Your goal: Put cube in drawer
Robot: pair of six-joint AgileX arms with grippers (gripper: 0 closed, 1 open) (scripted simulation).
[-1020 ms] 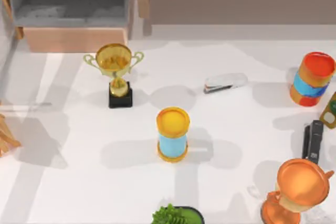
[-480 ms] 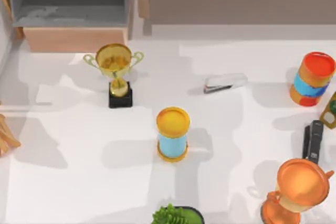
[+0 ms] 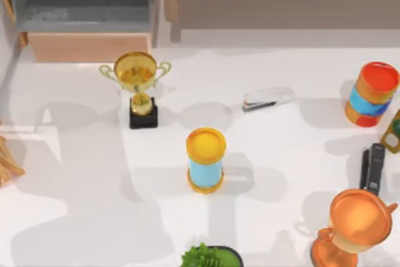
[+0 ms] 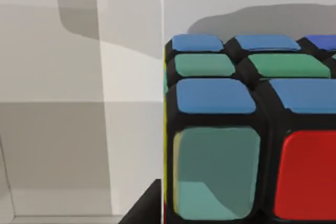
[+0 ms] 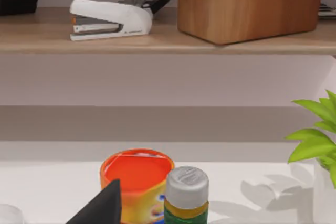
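Note:
The cube, with a black grid and blue, green and red tiles, looms very close in the left wrist view over a white surface. One dark finger of my left gripper lies against the cube's side, and the gripper is shut on the cube. The drawer stands open at the table's back left, with a tan front panel and a grey inside. A dark part of my right gripper shows in the right wrist view, near a red-topped can.
A gold trophy stands just in front of the drawer. A yellow-topped blue cylinder is mid-table and a white stapler lies beyond it. At the right are a red-topped striped cylinder, a black stapler and an orange trophy. A plant sits at the front edge.
Broad shadows on the left half of the table have shifted and spread toward the front. None of the objects on the table has moved.

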